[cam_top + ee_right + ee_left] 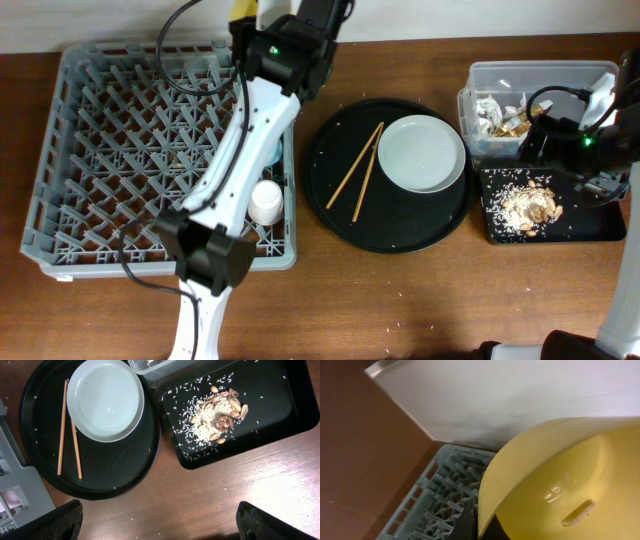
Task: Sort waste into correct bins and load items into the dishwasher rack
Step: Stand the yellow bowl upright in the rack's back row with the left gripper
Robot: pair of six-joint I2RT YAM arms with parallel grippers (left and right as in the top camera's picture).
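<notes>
My left gripper (481,525) is shut on the rim of the small yellow bowl (560,485), held above the far edge of the grey dishwasher rack (110,150); the bowl also shows in the overhead view (243,10). A pinkish-white cup (266,200) stands in the rack, and a light blue cup (276,152) is partly hidden by the arm. The grey-white plate (422,152) and wooden chopsticks (360,170) lie on the round black tray (340,210). My right gripper (160,522) is open and empty, high above the table near the black rectangular tray (280,405).
The clear tub (480,80) holds crumpled napkins and a shiny wrapper (512,118). The black rectangular tray (600,228) holds rice and crumbs (528,205). Stray rice grains lie on the round tray and the wooden table. A white wall is behind the rack.
</notes>
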